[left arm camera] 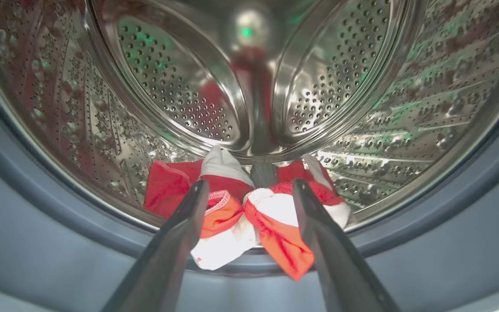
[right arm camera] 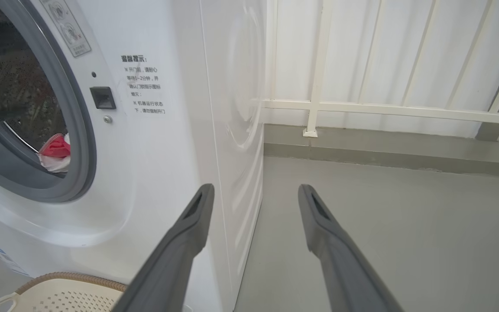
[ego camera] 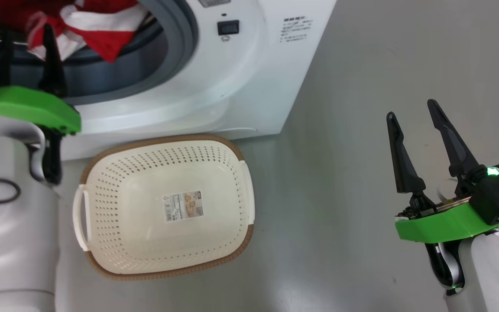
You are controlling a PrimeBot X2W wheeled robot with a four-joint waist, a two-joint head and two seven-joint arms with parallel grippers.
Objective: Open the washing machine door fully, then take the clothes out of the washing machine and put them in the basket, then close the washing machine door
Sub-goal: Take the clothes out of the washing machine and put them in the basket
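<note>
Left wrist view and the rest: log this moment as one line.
left gripper: open, at washing machine mouth, aimed at clothes | right gripper: open, over floor | basket: no clothes inside

A bare laundry corner, plain like a utility room rather than a furnished home. A white front-loading washer (ego camera: 241,86) stands directly on a smooth grey floor (ego camera: 362,216), with printed notices (right arm camera: 143,84) stuck to its front, red and white clothes (ego camera: 102,26) in its perforated steel drum (left arm camera: 167,86), and a cream basket (ego camera: 163,139) on the floor just in front of it. Behind runs a plain white panelled wall (right arm camera: 383,56) with a white rail (right arm camera: 396,110) and a grey skirting (right arm camera: 383,149).
</note>
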